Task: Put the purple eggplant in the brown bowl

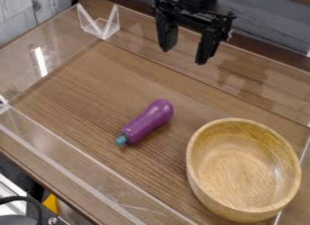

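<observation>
Nothing is done yet: glossy purple toy eggplant [147,122] lies on the wooden table [85,92] beside the empty round light-brown wooden bowl [244,170], black fingers [161,34] wide apart above, holding nothing.

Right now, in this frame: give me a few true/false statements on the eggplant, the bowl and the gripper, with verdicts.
1. The purple eggplant lies inside the brown bowl. False: it lies on the wooden table, to the left of the bowl and apart from it.
2. The brown bowl is empty. True.
3. The gripper is shut on the eggplant. False: it is open, up near the far edge, holding nothing.
4. The eggplant's teal stem end points toward the lower left of the picture. True.
5. The bowl is tipped on its side. False: it sits upright, opening upward.
</observation>
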You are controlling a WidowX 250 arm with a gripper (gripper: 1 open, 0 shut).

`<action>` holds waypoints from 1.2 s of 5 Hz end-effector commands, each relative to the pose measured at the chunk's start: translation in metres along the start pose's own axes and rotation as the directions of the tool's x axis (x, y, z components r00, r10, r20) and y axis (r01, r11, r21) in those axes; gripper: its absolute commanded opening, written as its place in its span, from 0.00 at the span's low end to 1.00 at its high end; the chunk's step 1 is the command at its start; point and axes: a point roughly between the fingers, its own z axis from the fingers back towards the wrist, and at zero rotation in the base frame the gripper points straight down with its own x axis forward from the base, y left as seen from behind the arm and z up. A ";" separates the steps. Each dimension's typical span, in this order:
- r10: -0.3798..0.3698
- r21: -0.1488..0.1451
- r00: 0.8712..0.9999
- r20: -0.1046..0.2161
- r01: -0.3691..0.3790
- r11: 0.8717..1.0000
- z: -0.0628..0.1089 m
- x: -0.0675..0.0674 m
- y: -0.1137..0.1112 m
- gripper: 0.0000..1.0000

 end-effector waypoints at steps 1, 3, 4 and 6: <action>-0.006 0.004 1.000 0.008 0.006 1.000 0.001 0.000 0.001 1.00; -0.007 0.012 0.999 0.038 0.007 1.000 0.009 0.004 0.002 1.00; -0.002 0.012 0.999 0.054 0.002 1.000 0.015 0.008 0.002 1.00; -0.005 0.014 0.998 0.061 0.004 1.000 0.016 0.007 0.004 1.00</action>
